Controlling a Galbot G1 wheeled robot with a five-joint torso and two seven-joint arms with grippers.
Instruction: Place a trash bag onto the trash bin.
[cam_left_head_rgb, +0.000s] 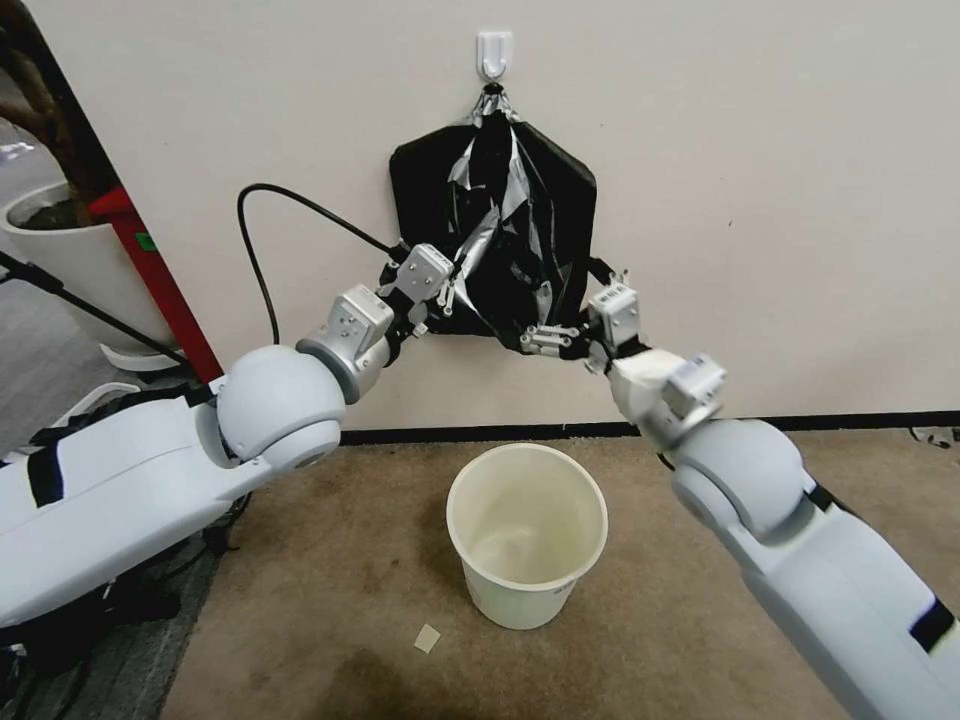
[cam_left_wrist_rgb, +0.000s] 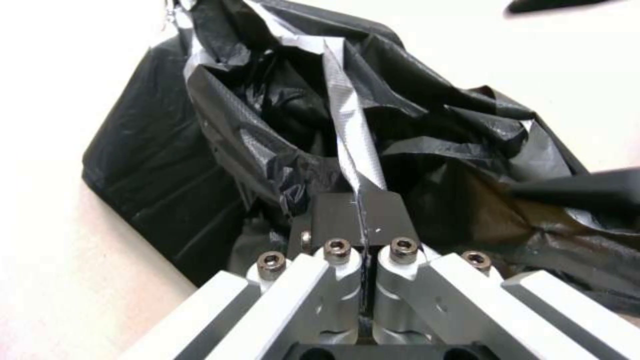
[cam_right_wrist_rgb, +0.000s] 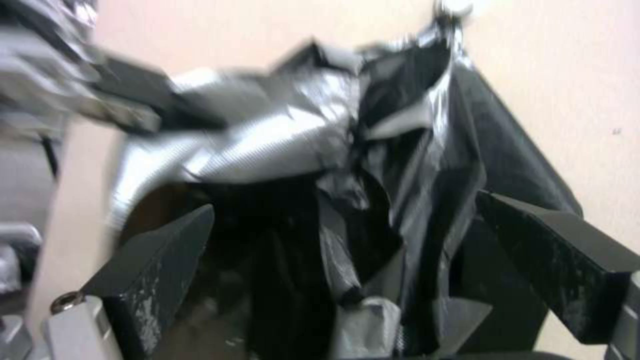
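Black film of the trash bag (cam_left_head_rgb: 505, 250) hangs from a wall hook, upper centre. Left claw (cam_left_head_rgb: 447, 292) pinches its edge; right claw (cam_left_head_rgb: 545, 340) gapes wide, holding nothing. Trash bin (cam_left_head_rgb: 527, 535) below is unlined.

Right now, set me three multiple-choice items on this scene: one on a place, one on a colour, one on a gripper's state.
1. Where is the trash bin?
A. on the carpet below the hanging bags
B. on a shelf
C. held by an arm

2. What colour is the wall hook?
A. red
B. white
C. black

3. How is the left gripper?
A. wide open
B. shut on the trash bag
C. parked by the base

Key: 1 A, it stands on the floor under them; 2 B, white against the wall; 3 B, film is pinched between its closed fingers, while the right gripper gapes open.
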